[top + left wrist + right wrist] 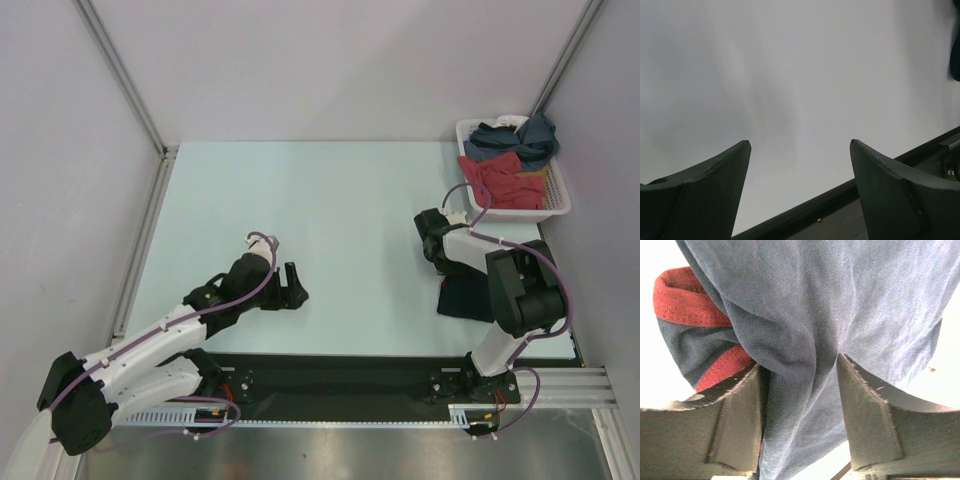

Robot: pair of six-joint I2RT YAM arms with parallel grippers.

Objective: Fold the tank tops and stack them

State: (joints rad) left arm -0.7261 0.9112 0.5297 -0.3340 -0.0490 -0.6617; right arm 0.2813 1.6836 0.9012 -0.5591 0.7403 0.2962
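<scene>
Cloth of the navy tank top, red trim at its edge, is bunched between the fingers of the right claw, which is partly open and opening. From above, its dark fabric shows under the right arm at the near right of the desk. The slate-blue tank top lies in the white basket at the far right corner, beside a red garment. The left claw is spread open near the desk's middle, well apart from the cloth.
</scene>
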